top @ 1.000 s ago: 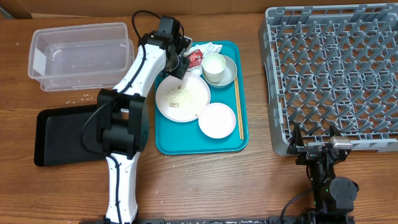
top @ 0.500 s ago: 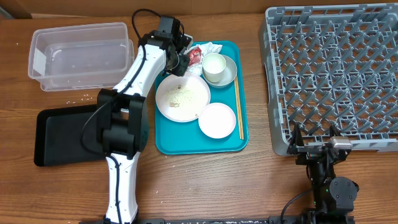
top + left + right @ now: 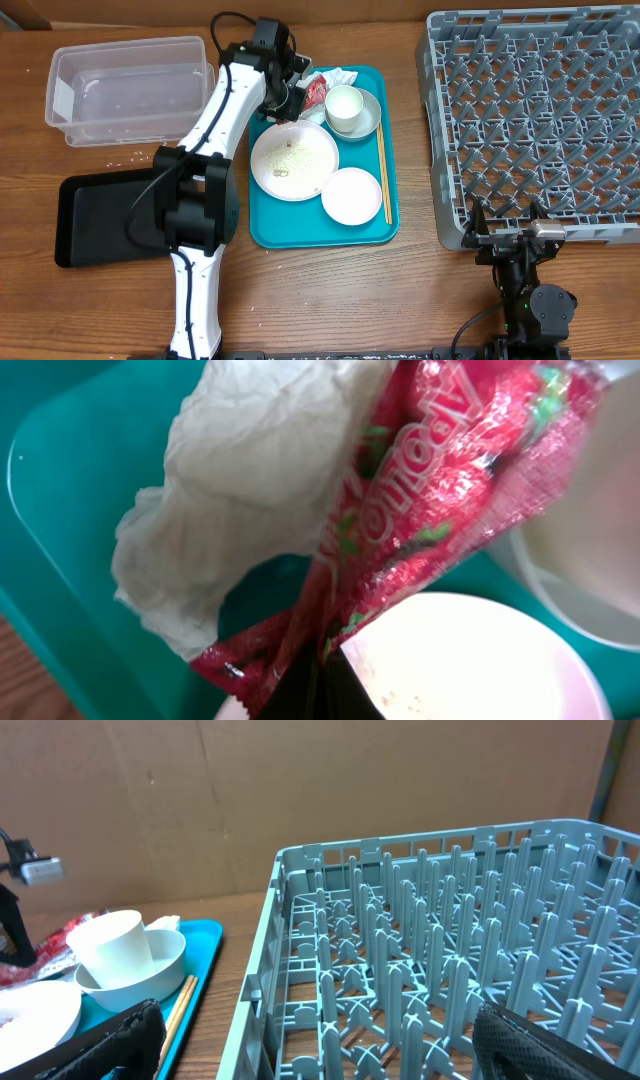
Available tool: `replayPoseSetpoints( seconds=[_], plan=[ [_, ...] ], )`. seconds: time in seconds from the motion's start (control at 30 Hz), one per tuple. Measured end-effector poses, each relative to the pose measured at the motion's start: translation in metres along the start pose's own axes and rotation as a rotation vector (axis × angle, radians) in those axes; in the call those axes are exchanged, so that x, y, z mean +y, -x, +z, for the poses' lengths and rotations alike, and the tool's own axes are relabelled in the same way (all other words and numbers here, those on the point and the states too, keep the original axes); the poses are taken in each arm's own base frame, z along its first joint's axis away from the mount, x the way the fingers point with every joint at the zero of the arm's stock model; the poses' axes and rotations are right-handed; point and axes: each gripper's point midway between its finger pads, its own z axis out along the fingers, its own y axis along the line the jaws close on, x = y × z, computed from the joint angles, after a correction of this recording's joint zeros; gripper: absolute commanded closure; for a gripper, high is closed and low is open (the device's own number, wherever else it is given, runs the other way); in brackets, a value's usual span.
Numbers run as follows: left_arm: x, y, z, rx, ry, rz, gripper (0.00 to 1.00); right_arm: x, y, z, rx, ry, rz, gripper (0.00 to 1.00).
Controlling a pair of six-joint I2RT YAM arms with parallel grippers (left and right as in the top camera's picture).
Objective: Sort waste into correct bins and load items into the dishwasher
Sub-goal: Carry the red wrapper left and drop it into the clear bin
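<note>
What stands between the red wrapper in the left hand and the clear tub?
Nothing visible does. The left hand pinches the red wrapper at the back corner of the teal tray; the clear tub sits open beside it, and only the robot's own arm crosses the gap. The white napkin lies against the wrapper.

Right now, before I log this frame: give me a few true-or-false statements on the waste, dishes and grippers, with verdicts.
The left gripper is shut on the red snack wrapper. True.
The dish rack holds no dishes. True.
The white cup stands in the dish rack. False: it sits in the bowl on the teal tray.
The chopsticks lie inside the bowl. False: they lie flat on the teal tray, along its edge nearest the dish rack.
The right gripper grips the dish rack. False: it is open and empty.
</note>
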Motion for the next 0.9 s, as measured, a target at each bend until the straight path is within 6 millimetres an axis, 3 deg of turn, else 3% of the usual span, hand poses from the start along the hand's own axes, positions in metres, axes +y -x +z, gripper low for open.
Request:
replayPoseSetpoints(
  seconds=[0.37,0.53,0.6,0.63,0.73,0.8,0.9],
  plan=[
    [-0.009,0.015,-0.045,-0.017,-0.019,-0.072,0.96,0.000,0.000,0.000,0.000,0.000,0.000,0.00],
    [0.004,0.031,-0.080,-0.093,0.015,-0.164,0.96,0.000,0.000,0.000,0.000,0.000,0.000,0.00],
    [0.017,0.038,-0.101,-0.148,0.035,-0.232,0.96,0.000,0.000,0.000,0.000,0.000,0.000,0.00],
    [0.033,0.042,-0.123,-0.200,0.052,-0.305,0.96,0.000,0.000,0.000,0.000,0.000,0.000,0.00],
    [0.074,0.043,-0.162,-0.299,0.083,-0.469,0.96,0.000,0.000,0.000,0.001,0.000,0.000,0.00],
    [0.108,0.037,-0.184,-0.354,0.104,-0.614,0.96,0.000,0.000,0.000,0.000,0.000,0.000,0.00],
    [0.155,0.018,-0.200,-0.393,0.123,-0.858,0.96,0.000,0.000,0.000,0.000,0.000,0.000,0.00]
  ],
)
